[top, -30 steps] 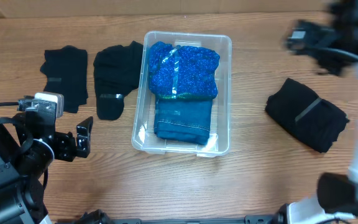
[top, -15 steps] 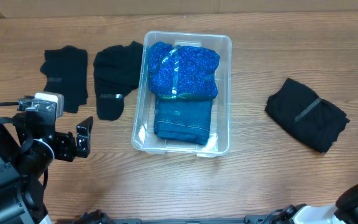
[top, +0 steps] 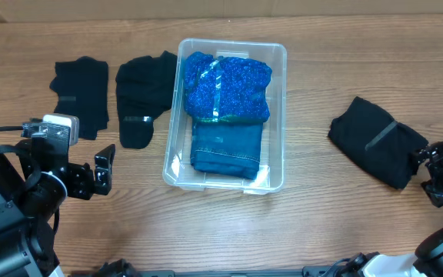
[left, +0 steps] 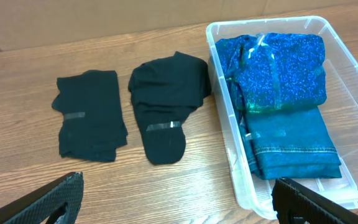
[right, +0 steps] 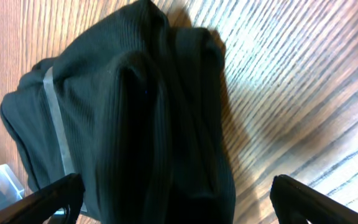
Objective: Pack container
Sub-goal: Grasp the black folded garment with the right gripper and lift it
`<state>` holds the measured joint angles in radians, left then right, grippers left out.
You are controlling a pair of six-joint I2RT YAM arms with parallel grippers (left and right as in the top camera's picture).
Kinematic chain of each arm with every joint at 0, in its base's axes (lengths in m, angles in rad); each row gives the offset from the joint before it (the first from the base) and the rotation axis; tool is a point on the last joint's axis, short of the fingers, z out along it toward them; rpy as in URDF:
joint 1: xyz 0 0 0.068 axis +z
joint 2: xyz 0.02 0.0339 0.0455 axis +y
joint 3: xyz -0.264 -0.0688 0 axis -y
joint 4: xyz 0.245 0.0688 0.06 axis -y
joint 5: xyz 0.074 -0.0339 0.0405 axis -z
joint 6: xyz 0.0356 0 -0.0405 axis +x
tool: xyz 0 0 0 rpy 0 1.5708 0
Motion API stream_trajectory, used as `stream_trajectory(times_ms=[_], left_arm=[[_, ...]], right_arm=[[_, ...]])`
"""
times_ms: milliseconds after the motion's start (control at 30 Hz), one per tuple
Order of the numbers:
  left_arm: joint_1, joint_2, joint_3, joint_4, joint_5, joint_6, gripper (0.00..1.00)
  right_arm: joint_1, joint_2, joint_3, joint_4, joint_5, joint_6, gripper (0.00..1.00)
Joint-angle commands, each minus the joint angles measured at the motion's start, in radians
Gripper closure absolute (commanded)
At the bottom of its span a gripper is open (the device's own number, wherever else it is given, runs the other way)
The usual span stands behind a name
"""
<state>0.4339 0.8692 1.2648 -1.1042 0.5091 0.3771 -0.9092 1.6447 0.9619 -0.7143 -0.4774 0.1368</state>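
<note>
Right gripper (top: 435,177) sits low near the wooden table's (top: 321,223) right edge, its fingers (right: 50,200) spread wide just beside the folded black ribbed garment (right: 129,118). Left gripper (top: 104,171) hangs high, likewise parted and empty. It faces the clear rectangular plastic container (top: 278,115), which sits mid-table holding a sparkly blue garment (top: 228,85) and folded blue denim (top: 225,146).

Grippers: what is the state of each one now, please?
Left gripper: open, holding nothing.
Right gripper: open, holding nothing, at the edge of the black folded garment.
</note>
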Motion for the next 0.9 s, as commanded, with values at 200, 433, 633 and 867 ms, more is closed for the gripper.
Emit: stream_trajectory(times_ms=[200, 433, 633, 867], left_arm=[[0.003, 0.001, 0.006, 0.001, 0.012, 0.019, 0.0], [0.003, 0.001, 0.006, 0.001, 0.012, 0.019, 0.0], [0.003, 0.001, 0.006, 0.001, 0.012, 0.02, 0.0], [0.003, 0.001, 0.006, 0.001, 0.012, 0.019, 0.0]], right_arm=[[-0.001, 0.135, -0.009, 0.077, -0.04, -0.016, 0.0], [0.082, 0.212, -0.009, 0.138, -0.076, -0.041, 0.0], [0.164, 0.298, -0.009, 0.166, -0.024, -0.032, 0.3], [0.162, 0.298, 0.072, 0.117, -0.19, -0.034, 0.96]])
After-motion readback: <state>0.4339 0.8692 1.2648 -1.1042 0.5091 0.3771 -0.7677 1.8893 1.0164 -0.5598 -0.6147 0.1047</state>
